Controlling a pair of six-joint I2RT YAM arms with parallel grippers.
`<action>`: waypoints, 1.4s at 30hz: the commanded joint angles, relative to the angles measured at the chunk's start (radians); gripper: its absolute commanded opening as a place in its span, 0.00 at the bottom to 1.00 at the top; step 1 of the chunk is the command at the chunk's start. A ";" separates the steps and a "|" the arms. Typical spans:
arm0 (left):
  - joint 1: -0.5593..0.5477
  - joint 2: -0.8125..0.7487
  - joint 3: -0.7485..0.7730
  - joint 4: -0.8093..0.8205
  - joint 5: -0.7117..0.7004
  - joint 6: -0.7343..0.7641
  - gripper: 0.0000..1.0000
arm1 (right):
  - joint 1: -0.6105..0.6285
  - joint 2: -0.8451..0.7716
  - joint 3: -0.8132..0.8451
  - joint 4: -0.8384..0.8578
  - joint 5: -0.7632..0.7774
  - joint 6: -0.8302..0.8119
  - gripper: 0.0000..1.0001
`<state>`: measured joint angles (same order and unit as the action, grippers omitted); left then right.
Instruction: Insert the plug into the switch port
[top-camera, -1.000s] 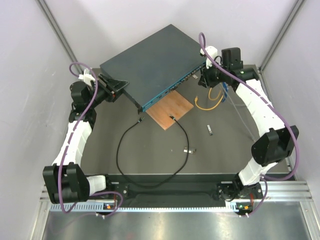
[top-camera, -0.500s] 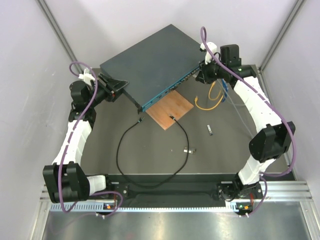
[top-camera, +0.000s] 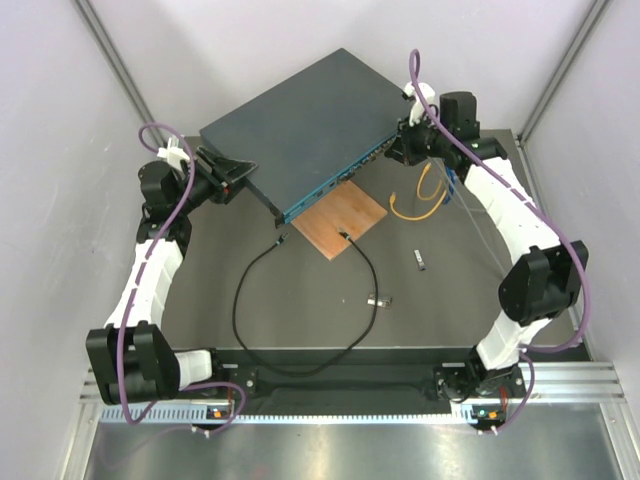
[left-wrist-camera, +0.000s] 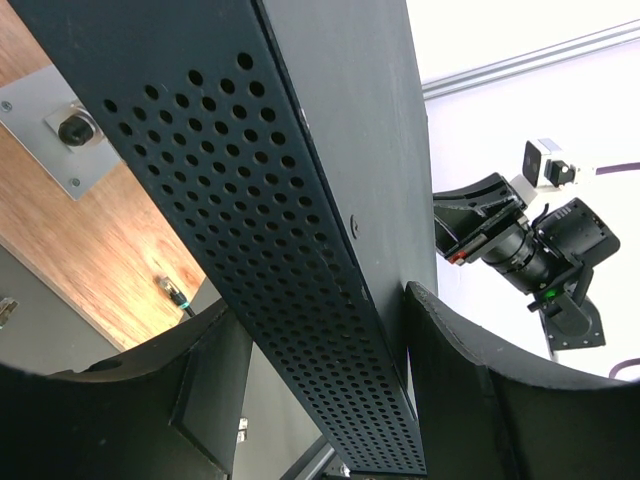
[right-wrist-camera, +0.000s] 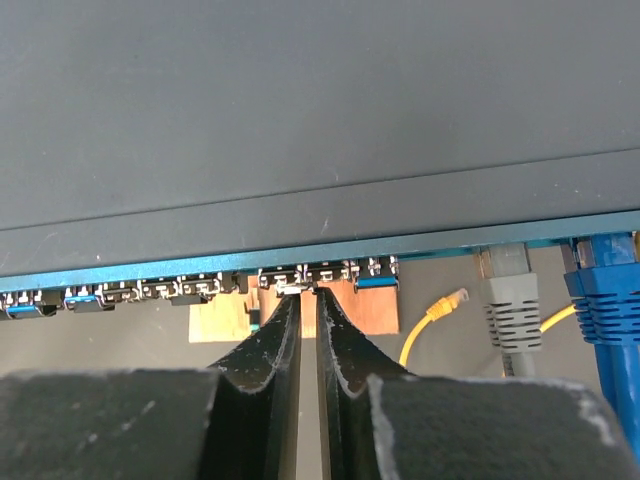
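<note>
The switch (top-camera: 300, 130) is a big flat dark box held slantwise well above the back of the table. Its teal front face (top-camera: 335, 183) carries a row of small dark sockets, the switch port row (right-wrist-camera: 320, 272). My left gripper (top-camera: 235, 175) grips the switch's left corner, its fingers (left-wrist-camera: 455, 360) above and below the perforated side (left-wrist-camera: 300, 200). My right gripper (top-camera: 400, 150) is shut and holds nothing, its tips (right-wrist-camera: 308, 293) against the port row near the right end. The thin black cable (top-camera: 240, 300) lies loose; one plug (top-camera: 281, 240) rests by the switch's front corner, the other end (top-camera: 343, 235) on the brown board.
A brown square board (top-camera: 340, 218) lies partly under the switch's front. A yellow cable (top-camera: 420, 205) curls at the right; grey (right-wrist-camera: 508, 300) and blue (right-wrist-camera: 610, 310) plugs sit in the switch's right end. Two small loose sticks (top-camera: 420, 260) (top-camera: 378, 298) lie mid-table. Walls stand close on both sides.
My right gripper has moved in towards the right end of the switch's front face and its jaws have closed. The left arm, switch and black cable have not moved.
</note>
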<state>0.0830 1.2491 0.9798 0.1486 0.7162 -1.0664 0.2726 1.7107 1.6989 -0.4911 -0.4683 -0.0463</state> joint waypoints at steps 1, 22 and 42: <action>-0.009 0.038 0.031 0.049 -0.037 0.097 0.00 | 0.011 -0.049 -0.027 0.224 0.014 0.040 0.06; 0.011 0.064 0.034 0.028 -0.034 0.118 0.00 | 0.042 -0.068 -0.111 0.546 0.045 0.203 0.00; 0.014 0.061 0.051 0.022 -0.020 0.151 0.00 | 0.079 -0.103 -0.090 0.389 0.066 0.028 0.15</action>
<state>0.0986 1.2682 0.9977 0.1299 0.7567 -1.0519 0.2962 1.6581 1.5848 -0.3340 -0.4068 0.0738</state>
